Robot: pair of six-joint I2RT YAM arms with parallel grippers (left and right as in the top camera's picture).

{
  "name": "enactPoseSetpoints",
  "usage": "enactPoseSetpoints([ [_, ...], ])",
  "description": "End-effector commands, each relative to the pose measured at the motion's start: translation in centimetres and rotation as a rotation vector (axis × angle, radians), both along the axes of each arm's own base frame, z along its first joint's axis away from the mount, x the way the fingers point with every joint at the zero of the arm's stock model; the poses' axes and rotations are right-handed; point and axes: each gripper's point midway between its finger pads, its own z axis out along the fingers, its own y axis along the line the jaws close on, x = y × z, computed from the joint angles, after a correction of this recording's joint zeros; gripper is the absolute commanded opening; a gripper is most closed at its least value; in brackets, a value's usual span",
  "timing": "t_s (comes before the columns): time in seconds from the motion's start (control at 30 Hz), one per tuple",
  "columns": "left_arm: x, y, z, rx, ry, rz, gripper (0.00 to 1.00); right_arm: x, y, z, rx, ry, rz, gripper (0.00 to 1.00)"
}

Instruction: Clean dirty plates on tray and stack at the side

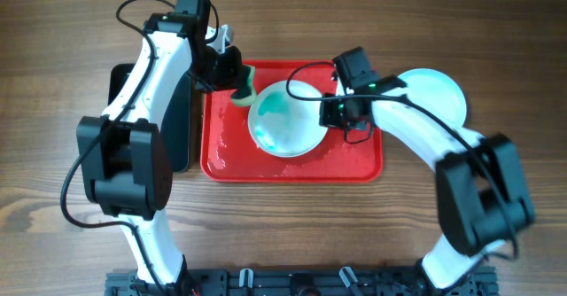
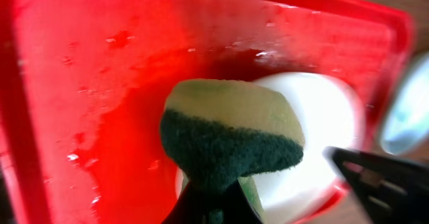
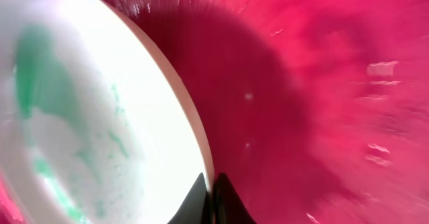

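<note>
You are squeezing the sponge (image 2: 228, 130) tight in your left gripper (image 2: 214, 202), right by the edge of the dirty plate (image 1: 285, 119) held up above the red tray (image 1: 230, 159). Your right gripper (image 3: 209, 196) is pinching the plate's rim. Pinch firmly so the plate is not sliding whenever you rub the green marks (image 3: 40, 70) softly.

Left arm (image 1: 146, 66): white shell links, black joint housings, bulky black block far back from the gripper, thin black cable looping off the link behind the wrist. Right arm (image 1: 412, 123): same white-and-black build, black cable arcing behind the wrist, tiny green lights on the black wrist block. Left fingers (image 2: 201, 204) and right fingers (image 3: 198, 200): dark, thin, tapered.
</note>
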Motion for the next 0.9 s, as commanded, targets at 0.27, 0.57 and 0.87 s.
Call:
enactPoseSetpoints([
  [0.27, 0.5, 2.2, 0.2, 0.168, -0.035, 0.064, 0.04, -0.3, -7.8, 9.0, -0.529, -0.319, -0.123, 0.04],
  [0.57, 0.5, 2.2, -0.1, 0.169, -0.028, 0.066, 0.04, -2.0, -8.2, 11.4, -0.768, -0.416, -0.082, 0.04],
  [0.87, 0.5, 2.2, -0.1, 0.169, -0.027, 0.066, 0.04, -2.6, -7.1, 15.3, -0.953, -0.612, -0.079, 0.04],
])
